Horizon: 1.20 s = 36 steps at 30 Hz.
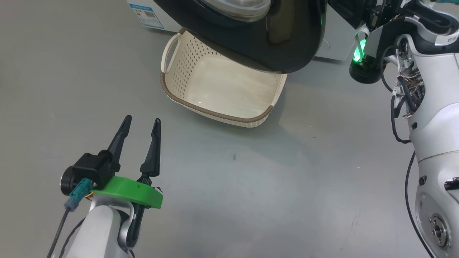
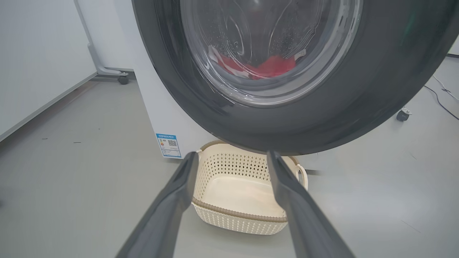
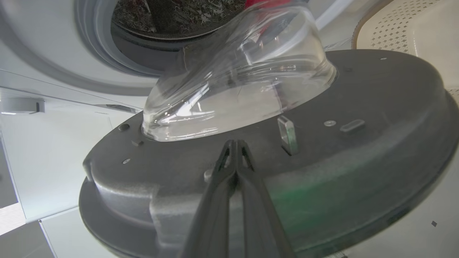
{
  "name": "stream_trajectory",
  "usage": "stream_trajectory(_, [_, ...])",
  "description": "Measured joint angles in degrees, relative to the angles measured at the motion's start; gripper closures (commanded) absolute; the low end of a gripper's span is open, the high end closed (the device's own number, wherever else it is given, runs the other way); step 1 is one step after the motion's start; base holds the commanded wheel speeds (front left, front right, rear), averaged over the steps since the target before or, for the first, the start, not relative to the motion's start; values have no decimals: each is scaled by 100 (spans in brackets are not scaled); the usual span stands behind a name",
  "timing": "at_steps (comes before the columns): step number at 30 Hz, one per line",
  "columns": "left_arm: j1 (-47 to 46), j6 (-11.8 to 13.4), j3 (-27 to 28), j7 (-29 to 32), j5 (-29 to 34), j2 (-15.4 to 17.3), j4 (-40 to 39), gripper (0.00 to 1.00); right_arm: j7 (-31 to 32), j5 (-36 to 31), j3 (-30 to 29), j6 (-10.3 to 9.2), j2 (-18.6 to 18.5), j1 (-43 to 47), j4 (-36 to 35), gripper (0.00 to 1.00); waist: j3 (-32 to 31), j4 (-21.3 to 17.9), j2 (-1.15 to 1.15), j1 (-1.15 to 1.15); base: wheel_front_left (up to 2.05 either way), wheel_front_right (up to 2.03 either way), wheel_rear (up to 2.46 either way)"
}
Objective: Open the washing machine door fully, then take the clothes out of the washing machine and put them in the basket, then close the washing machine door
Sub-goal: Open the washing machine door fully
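1. Washing machine: white front-loader standing on the grey floor. The right wrist view shows its grey gasket and steel drum.
2. Washing machine door: black rim with a clear glass bowl, swung partly off the opening. In the head view it overhangs the far part of the basket.
3. Basket: cream, perforated, with a brown rim. It sits on the floor just in front of the machine, under the door.
4. Clothes: a red garment with a bit of white, inside the drum, seen through the door glass in the left wrist view.
5. Left gripper: its 2 fingers are spread wide apart and hold nothing. It hovers over the floor near the basket and points toward it.
6. Right gripper: its fingers are pressed together with nothing between them. The tips are at the door's inner face, below the glass bowl; I cannot tell whether they touch it.
7. Metal latch: it sticks up from the inner door face, just beside the right fingertips.
8. Blue sticker: low on the machine's front corner, near the basket handle.
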Motion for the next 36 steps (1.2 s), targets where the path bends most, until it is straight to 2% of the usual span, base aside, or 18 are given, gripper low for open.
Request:
stream_trajectory(23, [26, 5, -47, 0, 32, 0, 90, 0, 294, 1386, 1114, -2, 10, 580, 245, 100, -519, -3, 0, 0, 0, 0, 0])
stream_trajectory(36, [74, 8, -74, 0, 33, 1, 91, 0, 324, 2197, 2114, -3, 9, 868, -121, 100, -630, -2, 0, 0, 0, 0, 0])
